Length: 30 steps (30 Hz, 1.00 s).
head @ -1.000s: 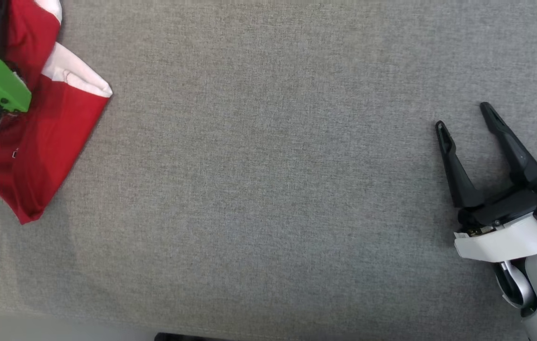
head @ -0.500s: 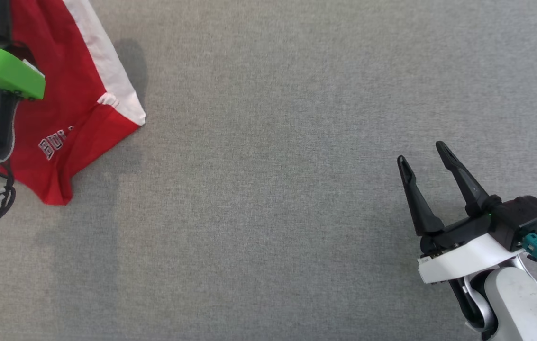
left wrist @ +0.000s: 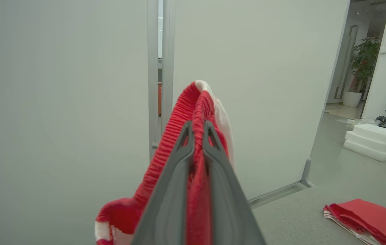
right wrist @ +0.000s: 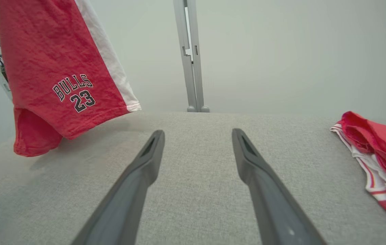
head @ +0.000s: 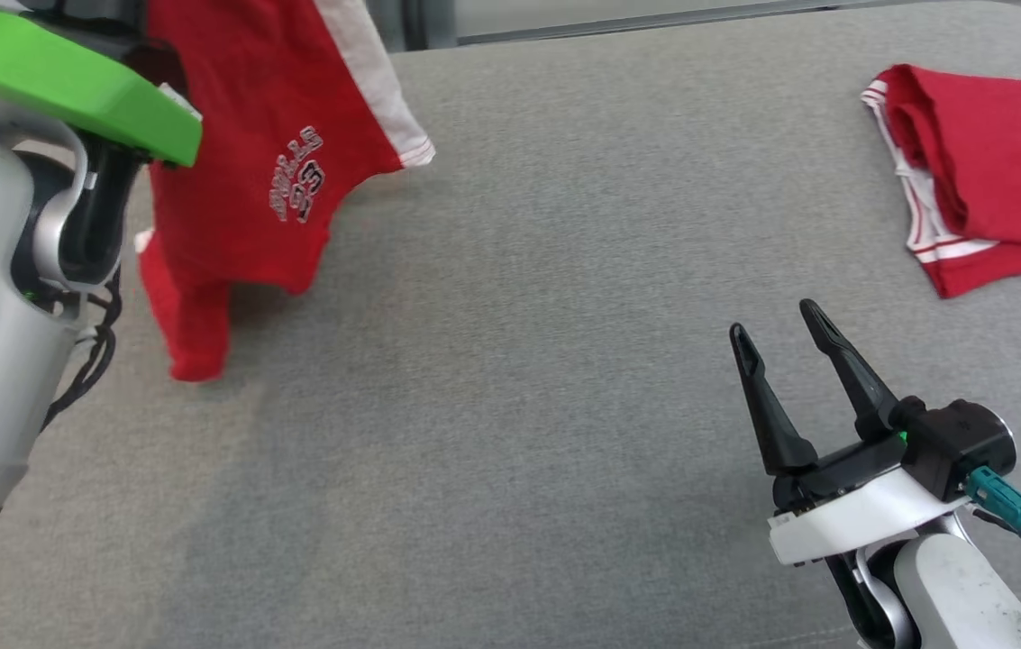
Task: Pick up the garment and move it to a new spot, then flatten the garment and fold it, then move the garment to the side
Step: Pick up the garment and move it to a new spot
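One broad grey padded table (head: pixel 564 406) lies under us, bare across its middle. Over its far left part hang the red shorts (head: pixel 267 153), with a white side stripe and lettering on one leg; whether the lowest leg touches the table we cannot tell. At the far right a second red garment (head: pixel 997 162) lies folded. Our left gripper (left wrist: pixel 198 126) is clamped tight on the shorts' ribbed waistband, bunched between its jaws. Our right gripper (head: pixel 772 319) waits at the near right, jaws spread wide and holding nothing. We judge the shorts light, limp and non-slip; from one pinch they sag and twist, so the waistband's other end looks the best second hold for flattening.
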Tool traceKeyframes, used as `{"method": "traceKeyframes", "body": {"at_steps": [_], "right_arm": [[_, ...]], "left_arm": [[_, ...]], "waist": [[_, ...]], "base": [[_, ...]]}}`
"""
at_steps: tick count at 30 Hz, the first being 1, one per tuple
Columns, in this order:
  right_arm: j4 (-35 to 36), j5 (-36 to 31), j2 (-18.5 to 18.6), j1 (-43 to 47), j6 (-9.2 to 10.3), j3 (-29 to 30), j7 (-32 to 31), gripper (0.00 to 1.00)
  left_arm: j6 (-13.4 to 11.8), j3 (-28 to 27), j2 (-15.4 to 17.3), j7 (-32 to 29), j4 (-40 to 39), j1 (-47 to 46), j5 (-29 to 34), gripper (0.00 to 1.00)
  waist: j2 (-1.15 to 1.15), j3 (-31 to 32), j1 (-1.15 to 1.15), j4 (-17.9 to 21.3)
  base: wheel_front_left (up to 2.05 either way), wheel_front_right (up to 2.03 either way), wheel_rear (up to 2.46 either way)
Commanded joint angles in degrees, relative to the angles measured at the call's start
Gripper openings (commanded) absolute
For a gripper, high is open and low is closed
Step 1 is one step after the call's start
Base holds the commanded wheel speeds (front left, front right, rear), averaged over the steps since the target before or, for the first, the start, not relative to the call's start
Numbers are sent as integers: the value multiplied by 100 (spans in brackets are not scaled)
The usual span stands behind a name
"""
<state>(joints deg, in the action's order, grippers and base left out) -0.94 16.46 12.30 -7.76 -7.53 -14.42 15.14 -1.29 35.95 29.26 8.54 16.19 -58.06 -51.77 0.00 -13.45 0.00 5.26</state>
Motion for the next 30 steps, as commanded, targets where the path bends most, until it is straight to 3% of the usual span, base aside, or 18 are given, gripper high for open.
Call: {"method": "traceKeyframes", "body": {"at_steps": [1, 8, 15, 22, 30], "right_arm": [[2, 2, -13, 89, 9, 39, -2, 100], [25, -23, -80, 125, 9, 97, -2, 100], [15, -113, -191, 43, 9, 216, -2, 100], [61, -93, -253, 8, 9, 376, -2, 100], [66, -93, -181, -52, 9, 350, -1, 100]], "left_arm": [[-45, 18, -73, -15, -111, -47, 42, 0], [-186, 323, -534, -16, -588, -141, 187, 0], [-231, 1018, -994, 276, -589, 418, 621, 0], [332, 1758, -1371, 626, 96, 1560, 899, 0], [728, 1589, -1898, 661, 856, 2331, 1726, 0]], "waist": [[0, 323, 0, 656], [0, 257, 0, 1016], [0, 20, 0, 934], [0, -268, 0, 637], [0, -446, 0, 387]], "base": [[0, 0, 0], [0, 0, 0], [0, 0, 0], [0, 0, 0], [0, 0, 0]]}}
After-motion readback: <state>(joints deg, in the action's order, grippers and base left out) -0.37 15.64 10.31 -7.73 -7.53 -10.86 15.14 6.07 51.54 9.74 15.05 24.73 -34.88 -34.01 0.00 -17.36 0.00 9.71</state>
